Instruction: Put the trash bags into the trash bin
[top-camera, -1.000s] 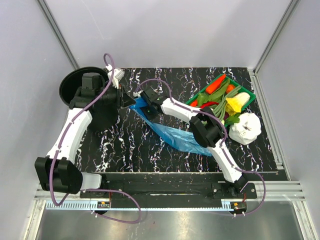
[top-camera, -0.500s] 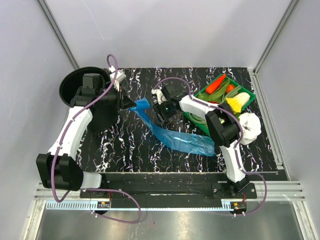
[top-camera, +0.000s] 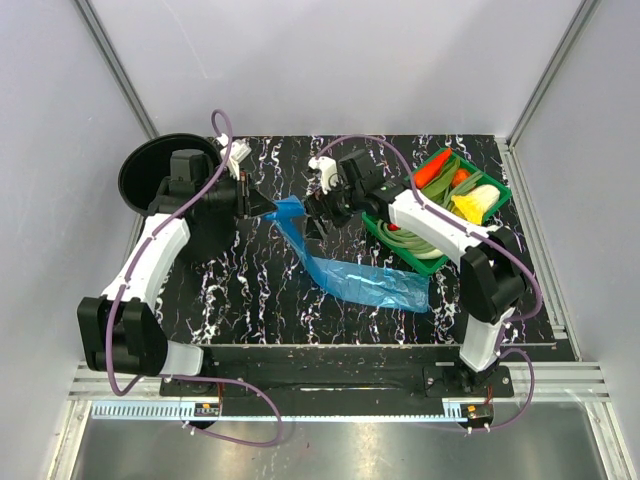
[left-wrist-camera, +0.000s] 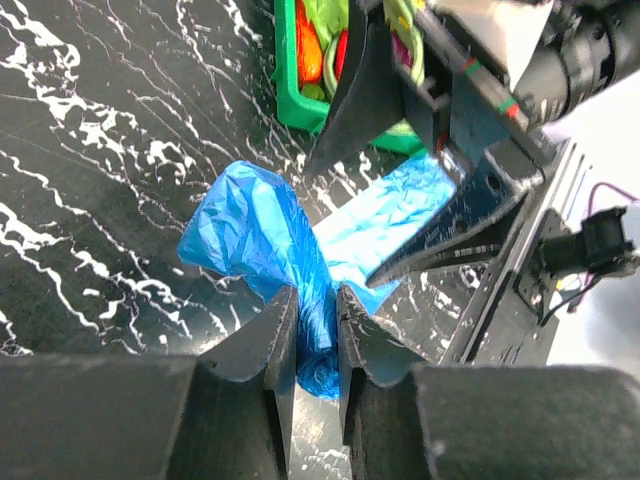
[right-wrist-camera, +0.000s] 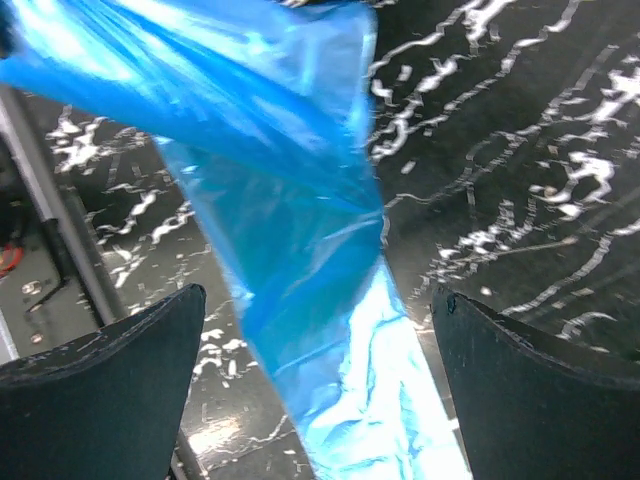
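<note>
Left jaws are clamped on one end of the blue trash bag (top-camera: 360, 285), held up just beside the trash bin (top-camera: 145, 170), which is at the far-left corner of the table (top-camera: 240, 300). The rest of the bag runs down as a long strip & lies on the table toward the near-right. Right jaws stand wide apart w/ nothing between them, above the strip near the table's middle. A green tray (top-camera: 410, 256) w/ vegetables (top-camera: 470, 203) sits by the far-right corner.
</note>
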